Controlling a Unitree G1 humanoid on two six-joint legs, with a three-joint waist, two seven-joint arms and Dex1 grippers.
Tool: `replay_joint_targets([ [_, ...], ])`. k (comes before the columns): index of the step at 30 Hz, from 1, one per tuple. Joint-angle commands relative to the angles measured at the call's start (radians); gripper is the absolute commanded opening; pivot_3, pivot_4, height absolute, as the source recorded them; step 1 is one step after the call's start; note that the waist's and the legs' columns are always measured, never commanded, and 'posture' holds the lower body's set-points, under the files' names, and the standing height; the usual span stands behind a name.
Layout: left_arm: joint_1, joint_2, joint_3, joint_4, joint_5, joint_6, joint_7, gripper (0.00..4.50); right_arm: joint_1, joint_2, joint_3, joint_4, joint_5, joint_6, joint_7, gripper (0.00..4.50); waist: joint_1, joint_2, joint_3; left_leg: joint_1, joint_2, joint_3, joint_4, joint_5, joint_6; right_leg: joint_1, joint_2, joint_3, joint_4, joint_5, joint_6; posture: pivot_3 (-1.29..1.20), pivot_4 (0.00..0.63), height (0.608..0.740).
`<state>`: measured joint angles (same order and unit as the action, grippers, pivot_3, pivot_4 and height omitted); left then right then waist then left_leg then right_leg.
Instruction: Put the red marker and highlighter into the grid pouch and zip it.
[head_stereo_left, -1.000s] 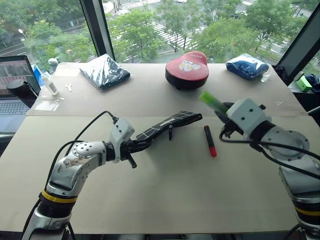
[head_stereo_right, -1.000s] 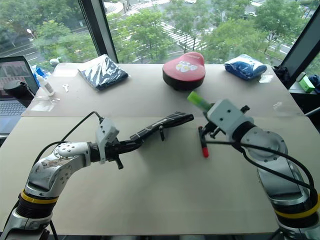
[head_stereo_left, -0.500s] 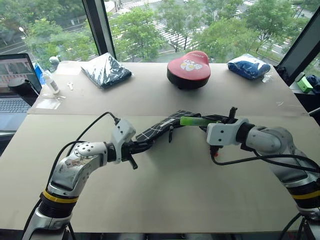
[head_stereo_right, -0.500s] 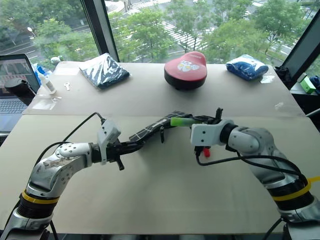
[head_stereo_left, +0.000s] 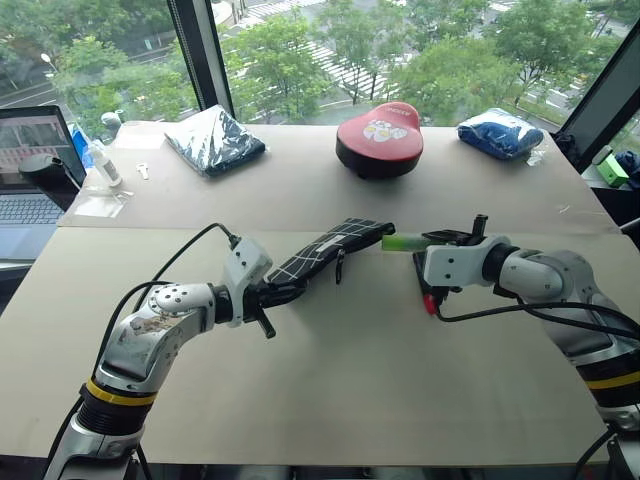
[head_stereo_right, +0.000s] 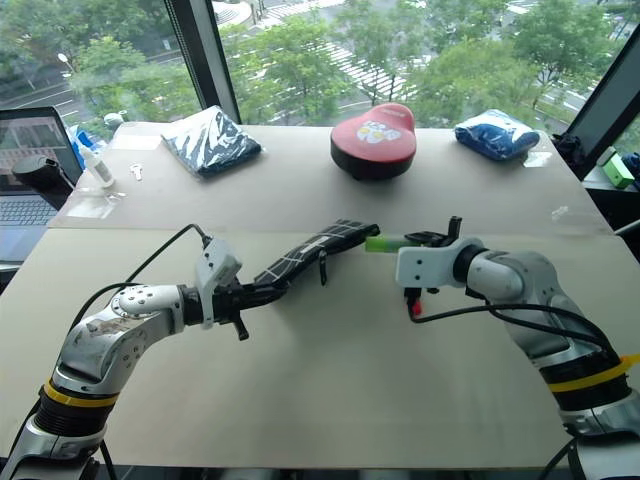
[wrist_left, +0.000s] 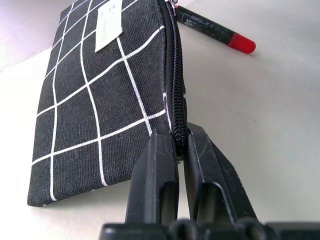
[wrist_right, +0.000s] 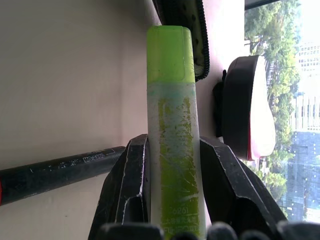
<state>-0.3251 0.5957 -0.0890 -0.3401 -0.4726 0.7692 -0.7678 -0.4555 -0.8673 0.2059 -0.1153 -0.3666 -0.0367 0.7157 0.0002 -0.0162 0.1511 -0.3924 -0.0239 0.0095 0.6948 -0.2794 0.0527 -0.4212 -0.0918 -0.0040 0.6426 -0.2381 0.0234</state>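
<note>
highlighter (wrist_right: 171, 135) in right gripper (wrist_right: 172, 167), beside grid pouch (head_stereo_left: 325, 253)

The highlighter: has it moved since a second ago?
Yes. The highlighter, in the right gripper, came down from pointing up toward the red case and now lies level at the grid pouch.

Highlighter (head_stereo_left: 402, 242) just right of grid pouch (head_stereo_left: 320, 255), red marker (head_stereo_left: 430, 301) beyond

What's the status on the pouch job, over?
Left tool shut on grid pouch zipper edge. Right tool shut on highlighter, cap at pouch mouth. Red marker on table. Path clear.
</note>
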Motion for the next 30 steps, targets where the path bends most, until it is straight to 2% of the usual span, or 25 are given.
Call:
replay_joint_targets([
  [1, -0.018, 0.009, 0.005, -0.031, -0.005, -0.009, -0.009, 0.0, -0.017, 0.06, -0.083, -0.077, 0.153, 0.183, 0.071, 1.03, 0.0, 0.0, 0.0, 0.0, 0.0, 0.0, 0.0, 0.0, 0.0, 0.0, 0.0, 0.0, 0.0, 0.0, 0.0, 0.0, 0.15, 0.74],
  [4, -0.017, 0.01, 0.001, -0.031, -0.003, -0.012, -0.01, 0.0, -0.029, 0.091, -0.124, -0.121, 0.256, 0.369, 0.14, 1.03, 0.002, 0.0, 0.0, 0.0, 0.0, 0.0, 0.0, 0.0, 0.0, 0.0, 0.0, 0.0, 0.0, 0.0, 0.0, 0.0, 0.15, 0.74],
  [9, -0.017, 0.008, -0.002, -0.027, -0.002, -0.015, -0.01, 0.0, -0.069, 0.079, -0.108, -0.111, 0.286, 0.56, 0.181, 1.03, 0.005, 0.0, 0.0, 0.0, 0.0, 0.0, 0.0, 0.0, 0.001, 0.0, -0.001, 0.0, 0.0, 0.0, 0.0, 0.0, 0.15, 0.74],
  [16, -0.013, 0.01, -0.009, -0.032, 0.003, -0.021, -0.01, 0.0, -0.134, 0.061, -0.052, -0.062, 0.261, 0.606, 0.198, 1.03, 0.007, 0.0, 0.0, -0.001, 0.0, 0.0, 0.0, 0.0, 0.001, -0.001, -0.001, 0.0, 0.0, 0.0, 0.0, 0.0, 0.15, 0.74],
  [30, 0.006, 0.024, -0.022, -0.048, 0.017, -0.036, -0.021, 0.0, -0.192, 0.116, 0.007, -0.06, 0.277, 0.668, 0.195, 1.03, 0.006, 0.0, 0.0, -0.001, 0.0, 0.0, 0.0, 0.0, 0.0, -0.001, -0.001, 0.0, 0.0, 0.0, 0.0, 0.0, 0.15, 0.74],
])
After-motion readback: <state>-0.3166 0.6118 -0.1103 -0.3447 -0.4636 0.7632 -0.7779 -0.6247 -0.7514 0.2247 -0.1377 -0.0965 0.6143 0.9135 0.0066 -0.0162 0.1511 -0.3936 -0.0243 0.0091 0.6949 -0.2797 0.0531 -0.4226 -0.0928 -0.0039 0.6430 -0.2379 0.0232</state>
